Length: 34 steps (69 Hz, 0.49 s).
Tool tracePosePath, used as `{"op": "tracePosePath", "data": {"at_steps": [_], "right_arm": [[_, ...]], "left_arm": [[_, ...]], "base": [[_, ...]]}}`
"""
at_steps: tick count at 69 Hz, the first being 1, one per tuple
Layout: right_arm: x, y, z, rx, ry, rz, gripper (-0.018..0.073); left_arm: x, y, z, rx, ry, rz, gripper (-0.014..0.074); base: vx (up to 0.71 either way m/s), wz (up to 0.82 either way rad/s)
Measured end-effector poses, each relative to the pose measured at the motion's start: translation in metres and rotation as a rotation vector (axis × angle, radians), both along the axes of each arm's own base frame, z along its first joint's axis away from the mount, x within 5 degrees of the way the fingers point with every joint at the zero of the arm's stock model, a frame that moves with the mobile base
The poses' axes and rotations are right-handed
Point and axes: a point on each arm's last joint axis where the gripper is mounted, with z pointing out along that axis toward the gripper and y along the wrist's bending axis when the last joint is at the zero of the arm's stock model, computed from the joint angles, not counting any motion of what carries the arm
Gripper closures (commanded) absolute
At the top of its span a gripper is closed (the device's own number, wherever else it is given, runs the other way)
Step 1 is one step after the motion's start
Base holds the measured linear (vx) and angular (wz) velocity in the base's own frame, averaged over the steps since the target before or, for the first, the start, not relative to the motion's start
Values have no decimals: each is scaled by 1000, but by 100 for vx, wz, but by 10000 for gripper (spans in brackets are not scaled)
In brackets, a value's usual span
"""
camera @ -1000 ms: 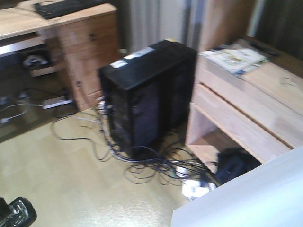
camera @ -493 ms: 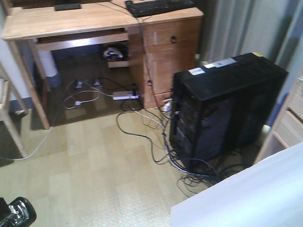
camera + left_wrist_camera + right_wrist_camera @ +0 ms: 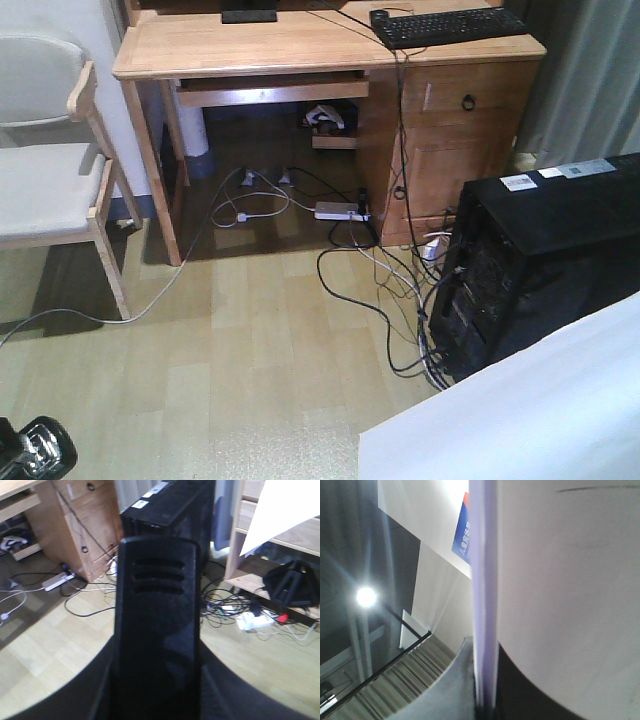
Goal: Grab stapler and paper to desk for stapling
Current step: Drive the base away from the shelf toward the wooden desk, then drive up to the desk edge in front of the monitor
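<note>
Bottom left of the front view: stapler (image 3: 35, 450), black with a silver glint, poking into the corner. In the left wrist view a long black slotted body fills the centre. Judged to be that stapler clamped in the left end effector (image 3: 157, 700), though the fingers cannot be told apart from it.

Main change is that the view has swung left. A second ago the PC tower and a shelf unit were further into the frame, with the desk towards the top left. Now a chair (image 3: 50, 190) has come in at far left. The desk (image 3: 260, 45) sits across the top centre with its surface mostly bare, and a keyboard (image 3: 445, 25) lies at the right end. Cables (image 3: 350, 270) sprawl on the floor below. The PC tower (image 3: 540, 260) is pushed to the right edge.

The paper (image 3: 520, 410) covers the bottom-right corner, the same place in frame as before, so it rides with the robot. In the right wrist view it is seen edge-on, and the right end effector (image 3: 485, 707) is closed tight on its lower edge.

Meaning: both items look grabbed and the base is turning to face the desk. The desk is well apart from the robot, across open floor. Judged mid-transport, with the approach and set-down not yet done. The cables on the floor are a snag risk for the base.
</note>
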Motion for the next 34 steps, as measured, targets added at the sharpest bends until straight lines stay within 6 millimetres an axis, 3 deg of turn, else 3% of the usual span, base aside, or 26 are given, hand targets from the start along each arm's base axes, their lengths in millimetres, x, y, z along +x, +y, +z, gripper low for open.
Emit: {"op": "tracePosePath", "data": {"at_steps": [34], "right_arm": [[0, 0, 0, 0, 0, 0, 562]], "left_arm": [[0, 0, 0, 0, 0, 0, 603]], "base": [[18, 6]]}}
